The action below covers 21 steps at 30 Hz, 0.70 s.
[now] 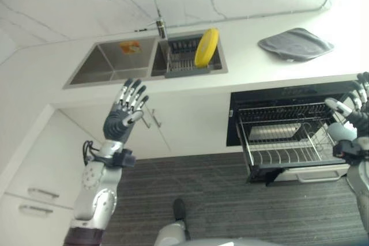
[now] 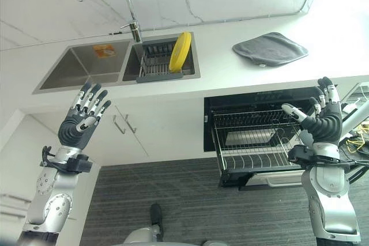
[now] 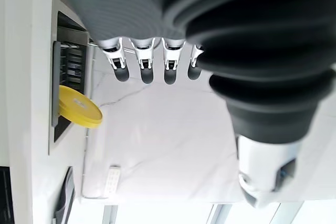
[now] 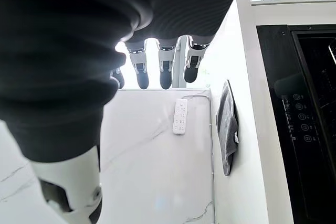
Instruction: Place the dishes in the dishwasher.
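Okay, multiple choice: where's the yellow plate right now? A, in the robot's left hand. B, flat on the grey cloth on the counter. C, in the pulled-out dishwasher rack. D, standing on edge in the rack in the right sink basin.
D: the yellow plate stands on edge in the dish rack in the right sink basin, while both the left hand and right hand are open and empty.

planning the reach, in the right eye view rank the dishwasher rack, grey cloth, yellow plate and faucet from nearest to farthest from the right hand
From the right hand:
1. Dishwasher rack, pulled out just beside the hand, below the counter.
2. Grey cloth, on the counter above the dishwasher.
3. Yellow plate, upright in the sink's right-basin rack.
4. Faucet, behind the sink, farthest.
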{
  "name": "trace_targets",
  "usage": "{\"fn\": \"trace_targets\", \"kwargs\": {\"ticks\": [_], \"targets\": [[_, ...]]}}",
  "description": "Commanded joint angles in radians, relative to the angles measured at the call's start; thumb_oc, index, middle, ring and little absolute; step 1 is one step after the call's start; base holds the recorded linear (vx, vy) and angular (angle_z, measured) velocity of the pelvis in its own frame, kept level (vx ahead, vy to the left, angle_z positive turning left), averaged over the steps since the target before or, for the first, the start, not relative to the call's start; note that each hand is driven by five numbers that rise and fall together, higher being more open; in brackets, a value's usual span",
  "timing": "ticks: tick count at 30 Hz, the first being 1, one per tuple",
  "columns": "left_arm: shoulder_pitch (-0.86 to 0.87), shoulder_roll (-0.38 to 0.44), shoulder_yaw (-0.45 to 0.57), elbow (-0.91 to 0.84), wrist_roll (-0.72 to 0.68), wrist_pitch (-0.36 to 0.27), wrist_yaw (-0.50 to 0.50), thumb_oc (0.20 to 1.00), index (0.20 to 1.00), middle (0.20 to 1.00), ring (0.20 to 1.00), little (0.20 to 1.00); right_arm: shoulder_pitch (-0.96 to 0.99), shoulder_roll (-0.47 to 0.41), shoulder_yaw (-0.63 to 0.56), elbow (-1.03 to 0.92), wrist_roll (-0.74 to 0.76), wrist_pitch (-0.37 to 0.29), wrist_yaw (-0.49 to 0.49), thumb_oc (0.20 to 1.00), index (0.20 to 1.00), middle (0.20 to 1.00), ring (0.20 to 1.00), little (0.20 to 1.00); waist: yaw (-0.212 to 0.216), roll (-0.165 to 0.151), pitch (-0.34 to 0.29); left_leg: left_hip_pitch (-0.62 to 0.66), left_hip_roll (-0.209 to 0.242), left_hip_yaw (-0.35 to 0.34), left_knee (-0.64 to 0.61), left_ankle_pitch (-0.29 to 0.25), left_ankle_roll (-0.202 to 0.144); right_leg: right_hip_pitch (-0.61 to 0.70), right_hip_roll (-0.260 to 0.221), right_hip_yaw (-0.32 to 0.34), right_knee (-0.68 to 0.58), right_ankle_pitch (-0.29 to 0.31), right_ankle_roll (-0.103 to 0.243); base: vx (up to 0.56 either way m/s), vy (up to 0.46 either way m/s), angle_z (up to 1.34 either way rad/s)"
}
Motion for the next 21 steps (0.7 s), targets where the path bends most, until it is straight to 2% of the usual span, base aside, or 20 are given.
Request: {"fn": "trace_targets", "kwargs": {"ticks": [1,2,3,5,9,15,16,17,18,19,20,21], "targets": [[0.009,0.044,0.052,-0.086,-0.048,-0.046,-0.014,1.0,1.0,1.0,1.0,1.0,-0.039,-0.034,-0.037,-0.053,0.006,-0.082,0.026,1.0,1.0,1.0,1.0,1.0,0.007,-0.044,-0.067,0.056,-0.012,0.002,0.003,0.047,-0.003,-0.012,-0.008,-0.024,0.006,0.037,0.068,0.14,0.172,-0.19],[0.006,0.044,0.051,-0.085,-0.046,-0.046,-0.013,1.0,1.0,1.0,1.0,1.0,-0.039,-0.033,-0.037,-0.055,0.005,-0.082,0.024,1.0,1.0,1.0,1.0,1.0,0.007,-0.046,-0.069,0.058,-0.014,0.002,0.003,0.044,-0.001,-0.013,-0.011,-0.026,0.007,0.038,0.07,0.13,0.173,-0.2],[-0.056,0.079,-0.017,-0.071,0.201,-0.066,0.078,1.0,1.0,1.0,1.0,1.0,-0.163,0.006,0.192,-0.016,-0.086,-0.124,0.124,1.0,1.0,1.0,1.0,1.0,0.036,-0.062,-0.039,0.093,-0.047,-0.024,0.021,-0.035,0.035,-0.086,-0.055,-0.054,-0.03,0.093,0.085,0.03,0.071,-0.19],[-0.088,0.07,-0.021,-0.051,0.161,-0.051,0.082,1.0,1.0,1.0,1.0,1.0,-0.139,0.004,0.181,-0.015,-0.061,-0.137,0.112,1.0,1.0,1.0,1.0,1.0,0.016,-0.056,-0.059,0.103,-0.04,-0.055,0.003,-0.028,0.021,-0.098,-0.04,-0.045,-0.034,0.094,0.081,-0.05,0.029,-0.06],[-0.08,0.051,0.015,-0.055,0.092,-0.034,0.066,1.0,1.0,1.0,1.0,1.0,-0.099,0.023,0.14,-0.032,-0.072,-0.142,0.136,1.0,1.0,1.0,1.0,1.0,-0.003,-0.049,-0.086,0.123,-0.034,-0.05,0.003,-0.035,0.014,-0.119,-0.033,-0.054,-0.035,0.097,0.072,-0.02,0.004,0.23],[-0.035,0.035,0.063,-0.049,0.08,-0.032,0.067,1.0,1.0,1.0,1.0,1.0,-0.096,0.019,0.123,-0.039,-0.06,-0.124,0.162,1.0,1.0,1.0,1.0,1.0,0.011,-0.048,-0.095,0.15,-0.046,-0.074,0.01,-0.034,0.009,-0.114,-0.008,-0.047,-0.035,0.085,0.047,0.03,-0.069,0.17],[-0.018,0.029,0.07,-0.059,0.059,-0.03,0.056,1.0,1.0,1.0,1.0,1.0,-0.097,0.006,0.123,-0.042,-0.06,-0.117,0.174,1.0,1.0,1.0,1.0,1.0,0.022,-0.064,-0.071,0.097,-0.064,-0.06,0.161,-0.041,0.0,-0.1,-0.017,-0.04,-0.035,0.09,0.034,0.05,-0.097,0.15],[-0.01,0.023,0.074,-0.066,0.058,-0.032,0.05,1.0,1.0,1.0,1.0,1.0,-0.099,0.004,0.121,-0.041,-0.064,-0.118,0.182,1.0,1.0,1.0,1.0,1.0,0.028,-0.07,-0.056,0.047,-0.066,-0.067,0.264,-0.027,-0.009,-0.095,-0.017,-0.036,-0.035,0.094,0.025,0.04,-0.079,0.08],[-0.003,0.017,0.074,-0.071,0.062,-0.033,0.042,1.0,1.0,1.0,1.0,1.0,-0.1,0.006,0.122,-0.039,-0.074,-0.117,0.184,1.0,1.0,1.0,1.0,1.0,0.034,-0.065,-0.045,0.008,-0.055,-0.082,0.299,0.004,-0.022,-0.09,-0.01,-0.034,-0.035,0.097,0.023,0.07,0.008,0.18],[0.004,0.017,0.063,-0.076,0.069,-0.042,0.043,1.0,1.0,1.0,1.0,1.0,-0.113,0.003,0.134,-0.037,-0.09,-0.106,0.168,1.0,1.0,1.0,1.0,1.0,0.036,-0.056,-0.028,-0.008,-0.022,-0.066,0.23,0.028,-0.028,-0.088,-0.006,-0.037,-0.035,0.101,0.029,0.12,0.079,0.16],[0.004,0.019,0.058,-0.075,0.073,-0.047,0.046,1.0,1.0,1.0,1.0,1.0,-0.121,0.0,0.141,-0.033,-0.094,-0.103,0.159,1.0,1.0,1.0,1.0,1.0,0.035,-0.051,-0.024,0.002,-0.008,-0.05,0.173,0.04,-0.028,-0.085,-0.006,-0.036,-0.035,0.098,0.032,0.19,0.176,0.07],[0.003,0.023,0.052,-0.072,0.074,-0.056,0.045,1.0,1.0,1.0,1.0,1.0,-0.131,-0.003,0.146,-0.028,-0.093,-0.1,0.148,1.0,1.0,1.0,1.0,1.0,0.032,-0.04,-0.021,0.01,0.023,-0.027,0.079,0.078,-0.035,-0.076,-0.004,-0.038,-0.035,0.089,0.037,0.28,0.278,0.04]]}}
